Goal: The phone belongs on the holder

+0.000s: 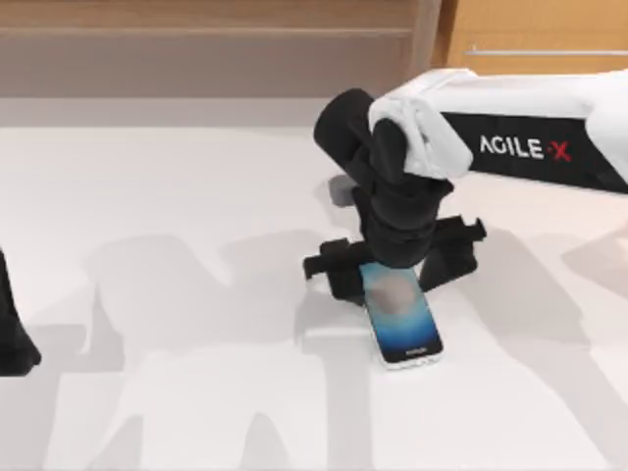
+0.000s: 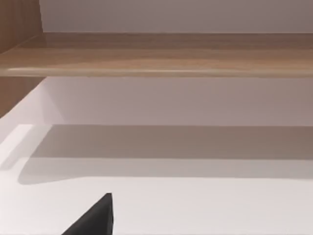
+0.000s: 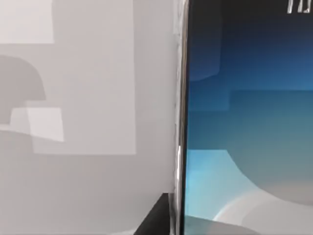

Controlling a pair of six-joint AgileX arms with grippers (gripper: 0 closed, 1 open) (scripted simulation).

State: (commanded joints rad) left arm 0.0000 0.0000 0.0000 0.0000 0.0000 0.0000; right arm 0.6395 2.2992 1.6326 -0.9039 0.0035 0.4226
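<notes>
The phone (image 1: 400, 316) lies near the table's middle, blue screen up with a pale round centre and a silver-white rim. My right gripper (image 1: 392, 263) comes down over its far end, a black finger on each long side. In the right wrist view the phone (image 3: 244, 122) is very close, and a black fingertip (image 3: 157, 218) touches its rim. The holder is hidden. My left arm (image 1: 12, 334) is parked at the table's left edge.
A wooden shelf front (image 1: 216, 39) and a cabinet (image 1: 530, 34) run along the back. Open white tabletop (image 1: 177, 373) lies to the left of and in front of the phone. A black fingertip (image 2: 95, 220) pokes into the left wrist view over bare table.
</notes>
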